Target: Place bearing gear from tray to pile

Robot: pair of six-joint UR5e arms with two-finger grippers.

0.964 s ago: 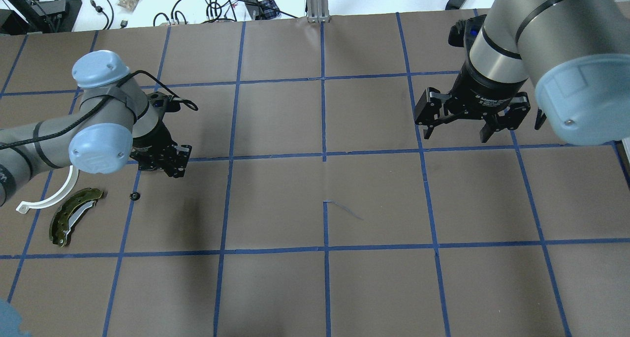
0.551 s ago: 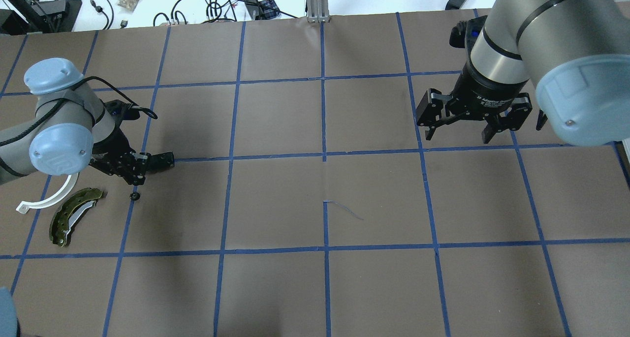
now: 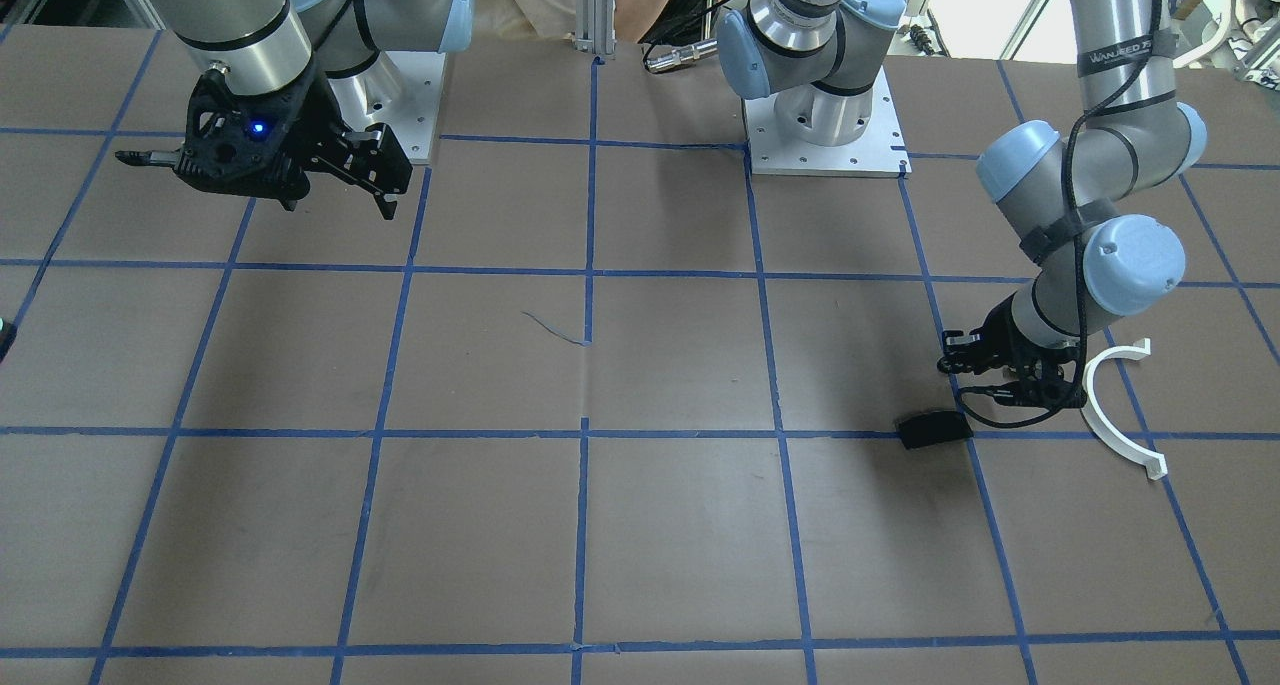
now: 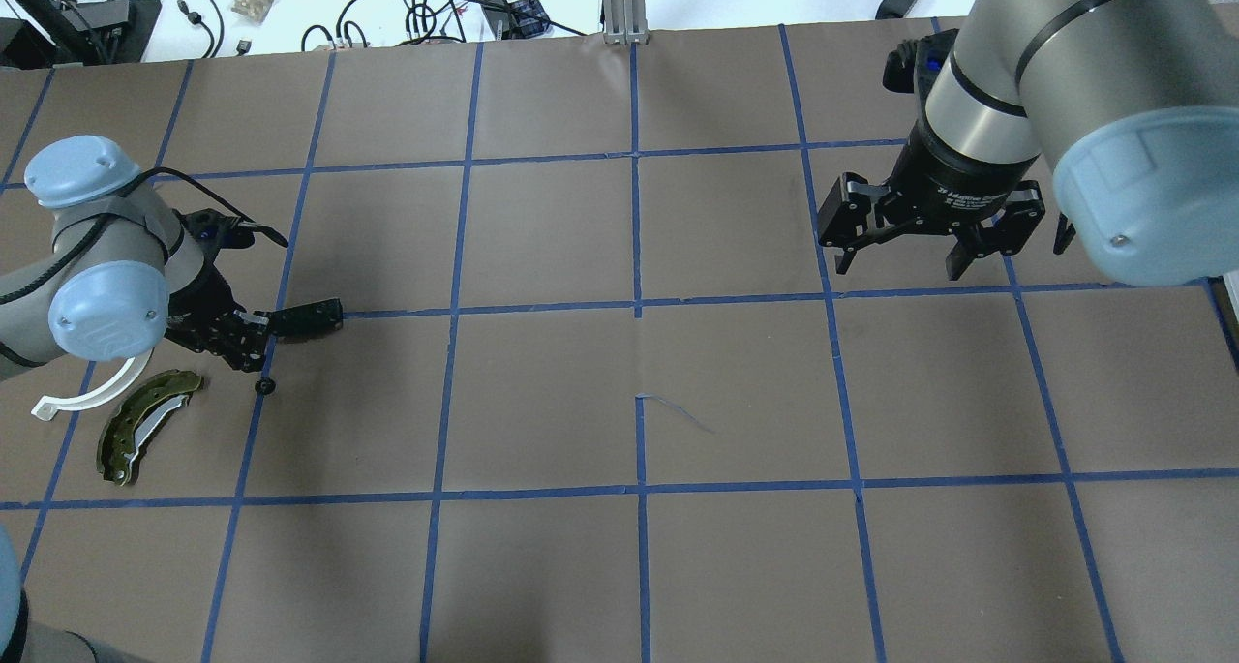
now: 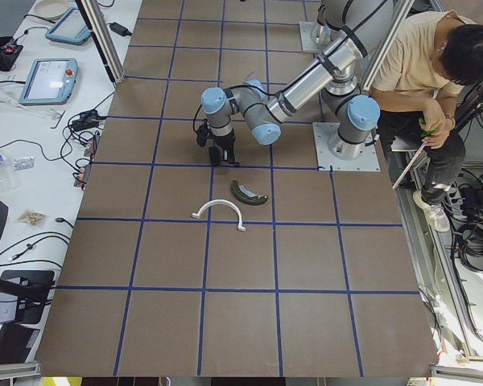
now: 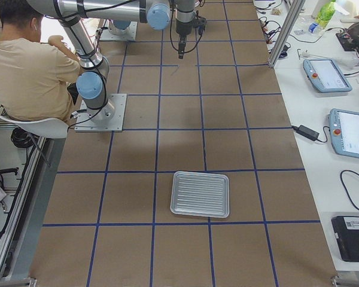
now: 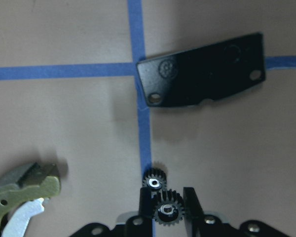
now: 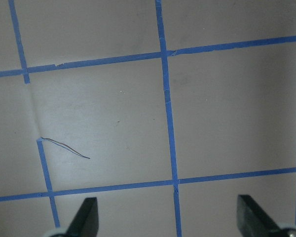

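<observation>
A: What's hidden or cut off?

B: Wrist view: the L gripper (image 7: 167,197) shows only its finger ends, the rest is cut by the bottom edge. The brake shoe (image 7: 19,195) is cut by the side edge, so just an olive end + a silver bit show. Overhead: the white half-ring (image 4: 97,392) has one end under the L arm (image 4: 97,310). Front view: the L arm stands over the shoe's spot.

A: So where's the bearing gear (image 7: 166,213)?

B: Between the L fingers (image 7: 147,200), which look clamped on it from both sides, low over the brown table (image 4: 542,392). Can't tell if it touches the paper. It's just beside a second gear (image 7: 153,180) lying on a blue tape line (image 7: 145,143). The black pad (image 7: 202,74) is beyond that, apart from both. In the overhead + front views the held gear can't be made out vs. the dark gripper.

A: Which way does it point?

B: Flat face + bore face the wrist cam, so the bore axis runs approx. down at the table. The outline is round, so no long axis shows, and thickness is hidden.

A: R gripper (image 4: 900,266)?

B: Fingers wide apart, hanging over the table's R side, well apart from shoe, ring and pad. The tray (image 6: 200,193) shows whole only in the right-side view, near that cam.
</observation>
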